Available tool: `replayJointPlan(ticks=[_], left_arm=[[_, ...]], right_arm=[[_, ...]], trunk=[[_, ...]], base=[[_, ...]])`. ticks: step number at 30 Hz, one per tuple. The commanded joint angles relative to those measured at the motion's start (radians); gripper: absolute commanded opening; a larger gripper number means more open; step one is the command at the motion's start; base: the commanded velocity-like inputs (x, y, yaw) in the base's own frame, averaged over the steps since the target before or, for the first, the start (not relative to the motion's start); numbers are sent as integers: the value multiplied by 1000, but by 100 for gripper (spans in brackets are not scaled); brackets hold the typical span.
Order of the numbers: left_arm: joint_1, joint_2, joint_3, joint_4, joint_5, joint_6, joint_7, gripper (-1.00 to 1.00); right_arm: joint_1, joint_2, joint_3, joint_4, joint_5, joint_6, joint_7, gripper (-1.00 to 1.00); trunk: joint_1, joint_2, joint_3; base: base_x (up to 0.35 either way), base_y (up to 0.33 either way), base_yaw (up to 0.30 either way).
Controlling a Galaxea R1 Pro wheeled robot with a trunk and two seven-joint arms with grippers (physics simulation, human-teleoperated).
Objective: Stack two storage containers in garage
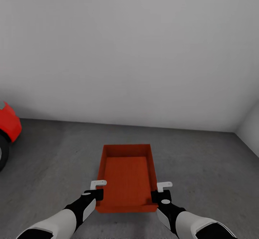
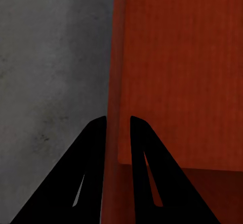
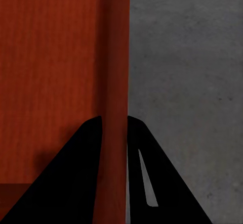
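One red-orange lidless storage container [image 1: 126,177] sits low over the dark grey garage floor [image 1: 201,159], straight ahead of me; whether it rests on the concrete I cannot tell. My left gripper [image 1: 98,192] is shut on its left side wall near the front corner. In the left wrist view that wall [image 2: 114,57] runs between the two black fingers of the left gripper [image 2: 118,118]. My right gripper [image 1: 161,192] is shut on the right side wall in the same way. The right wrist view shows the wall [image 3: 115,57] pinched by the right gripper [image 3: 114,117].
A plain pale grey wall [image 1: 129,52] rises just beyond the container. The front of a red car [image 1: 8,123] with a dark wheel [image 1: 3,152] stands at the far left. A second wall [image 1: 250,123] forms a corner at the right. Bare concrete lies on both sides.
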Motion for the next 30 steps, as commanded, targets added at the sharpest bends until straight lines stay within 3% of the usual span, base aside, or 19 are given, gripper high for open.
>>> replayJointPlan(ticks=[1,14,30], left_arm=[[-1,88,58,-6,-8,-6,12,-100],[-1,87,58,-6,-8,-5,12,-100],[-1,88,58,-5,-8,-4,12,-100]], right_arm=[[0,1,-44,2,-3,0,3,-100],[0,1,-43,2,-3,-1,3,-100],[0,1,-44,2,-3,-1,3,-100]], trunk=[[0,-1,-1],[0,-1,-2],[0,-1,-2]], base=[[0,0,0],[19,0,0],[290,0,0]])
